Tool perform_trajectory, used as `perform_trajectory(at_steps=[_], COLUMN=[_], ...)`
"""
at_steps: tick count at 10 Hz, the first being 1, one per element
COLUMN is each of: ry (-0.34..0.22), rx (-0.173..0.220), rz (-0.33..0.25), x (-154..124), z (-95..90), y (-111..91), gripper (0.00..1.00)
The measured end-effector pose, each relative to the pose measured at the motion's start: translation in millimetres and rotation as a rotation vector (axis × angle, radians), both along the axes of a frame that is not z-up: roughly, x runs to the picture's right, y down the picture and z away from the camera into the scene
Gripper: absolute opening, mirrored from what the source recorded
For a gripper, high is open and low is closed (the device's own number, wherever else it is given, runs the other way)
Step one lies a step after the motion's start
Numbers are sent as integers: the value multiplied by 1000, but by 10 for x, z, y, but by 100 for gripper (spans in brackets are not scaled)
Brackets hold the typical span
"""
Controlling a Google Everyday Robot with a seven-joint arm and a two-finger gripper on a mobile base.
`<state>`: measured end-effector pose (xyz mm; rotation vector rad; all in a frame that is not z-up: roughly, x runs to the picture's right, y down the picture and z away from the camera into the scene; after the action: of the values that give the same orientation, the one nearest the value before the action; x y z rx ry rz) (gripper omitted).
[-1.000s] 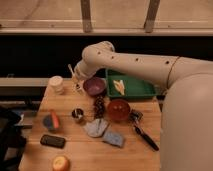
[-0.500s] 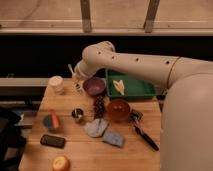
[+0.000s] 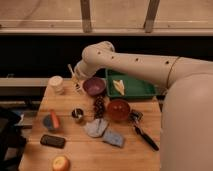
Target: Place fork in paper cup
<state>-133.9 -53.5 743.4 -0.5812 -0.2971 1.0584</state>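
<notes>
Holding the fork [image 3: 71,71] tight in my claw [image 3: 76,82], right of the cup [image 3: 56,83]; I could bump and tip it.

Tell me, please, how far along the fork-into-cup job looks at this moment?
Done: the gripper is shut on the fork, lifted off the table beside the purple bowl. In hand: the fork hangs between the bowl and the paper cup. Left: moving over the cup and releasing; the fork is not yet inside.
</notes>
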Motion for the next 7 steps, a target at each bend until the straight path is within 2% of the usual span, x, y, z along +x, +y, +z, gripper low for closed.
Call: perform_trajectory(at_steps=[1,3,7], ry=[-1,-18,-72], rx=[5,44,99], rz=[-1,-31,-141], x=[-6,-92,-755], z=[3,15,197], y=[-10,-110,-379], gripper=[0,0,0])
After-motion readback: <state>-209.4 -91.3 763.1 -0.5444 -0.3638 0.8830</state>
